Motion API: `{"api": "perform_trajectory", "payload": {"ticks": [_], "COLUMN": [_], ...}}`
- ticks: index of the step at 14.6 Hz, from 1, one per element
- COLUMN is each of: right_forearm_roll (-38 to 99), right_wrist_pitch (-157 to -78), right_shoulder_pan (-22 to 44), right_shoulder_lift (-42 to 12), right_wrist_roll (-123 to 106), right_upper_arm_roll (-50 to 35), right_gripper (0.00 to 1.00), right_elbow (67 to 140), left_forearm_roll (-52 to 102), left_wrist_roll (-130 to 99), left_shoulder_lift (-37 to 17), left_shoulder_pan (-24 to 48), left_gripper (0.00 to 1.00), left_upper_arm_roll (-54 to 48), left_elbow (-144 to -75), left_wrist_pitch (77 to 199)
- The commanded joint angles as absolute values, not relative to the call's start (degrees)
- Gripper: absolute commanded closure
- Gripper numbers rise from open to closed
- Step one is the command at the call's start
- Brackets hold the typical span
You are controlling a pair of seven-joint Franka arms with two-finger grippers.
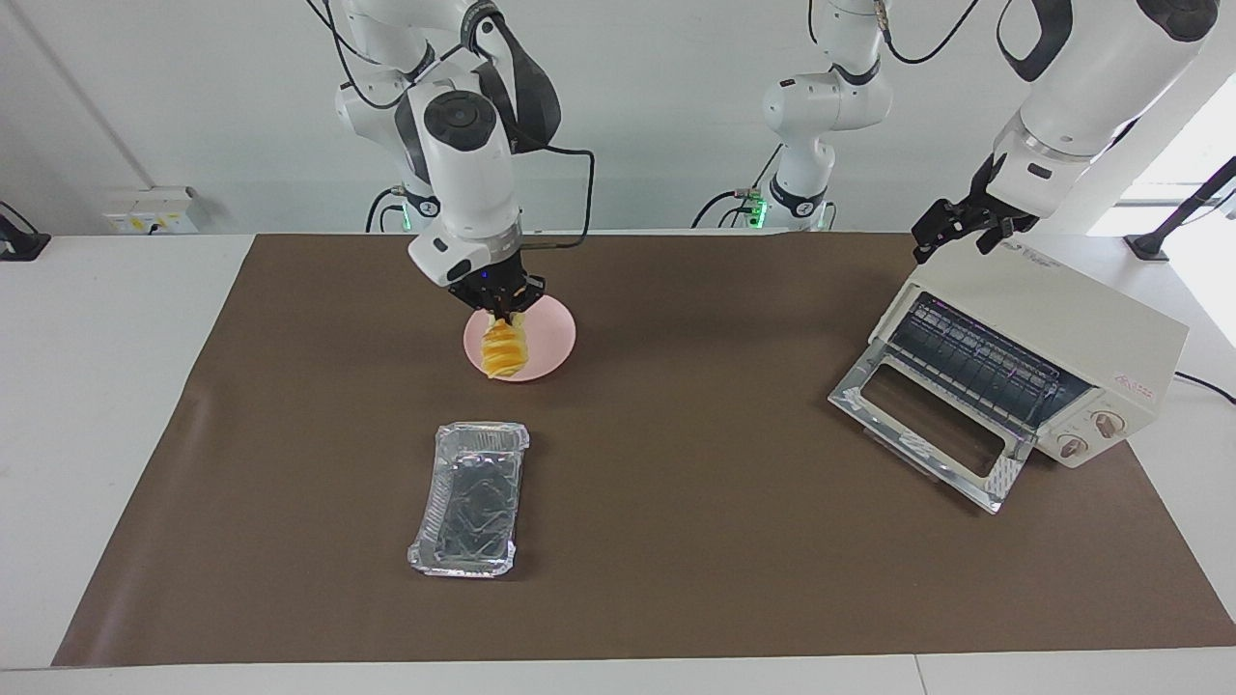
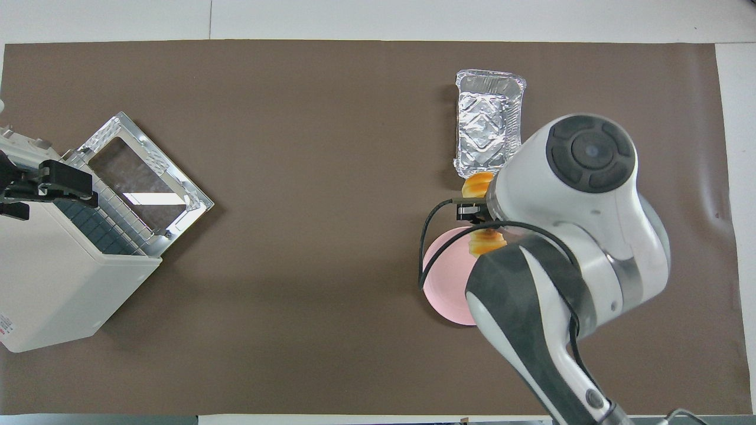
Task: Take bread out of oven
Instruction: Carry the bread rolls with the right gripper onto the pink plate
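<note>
Foil tray [image 1: 470,499] lies bare. Right gripper [image 1: 503,315], clamped on bread [image 1: 505,349], hangs over plate [image 1: 550,340], partly hiding it. Left gripper [image 1: 956,230], jaws apart, is over oven [image 1: 1062,328].

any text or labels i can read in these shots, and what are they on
None can be read.
Red label on the oven, above its knobs: too small to read.
Faint grey mark on the oven's top, by the left gripper: blurred.
Red print on the oven's side in the overhead view: too small.
Bread, plate, foil tray: no text.
</note>
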State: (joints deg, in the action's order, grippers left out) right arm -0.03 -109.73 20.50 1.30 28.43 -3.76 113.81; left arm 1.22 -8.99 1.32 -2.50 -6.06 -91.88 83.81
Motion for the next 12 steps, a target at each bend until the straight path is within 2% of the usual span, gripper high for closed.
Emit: {"api": "perform_trajectory", "payload": {"ticks": [1, 4, 6, 12], "right_forearm_roll": [0.79, 0.79, 0.70, 0.62], "right_wrist_pitch": [-120.46, -127.59, -136.01, -148.18], "right_shoulder_pan": [22.76, 22.94, 22.94, 22.76], "right_shoulder_lift": [13.51, 14.59, 14.07, 5.10], "right_wrist_roll": [29.88, 29.97, 29.97, 29.00], "right_upper_arm_roll": [-3.60, -3.60, -3.69, -3.60], "right_gripper": [1.00, 1.00, 1.00, 1.00], "right_elbow": [133.20, 139.38, 144.56, 145.72], "left_forearm_roll": [1.67, 1.67, 1.67, 1.67], "left_wrist_roll": [-8.53, -8.53, -8.53, -8.53], "left_shoulder_lift": [2.20, 2.20, 2.20, 2.20], "left_shoulder_pan": [-2.90, -2.90, -2.90, -2.90], "left_gripper": [0.00, 0.00, 0.00, 0.00], "left_upper_arm_roll": [-6.06, -6.06, -6.06, -6.06], "left_elbow": [-92.37, -92.37, -92.37, -92.37], "left_wrist_pitch": [83.41, 83.41, 83.32, 83.32]}}
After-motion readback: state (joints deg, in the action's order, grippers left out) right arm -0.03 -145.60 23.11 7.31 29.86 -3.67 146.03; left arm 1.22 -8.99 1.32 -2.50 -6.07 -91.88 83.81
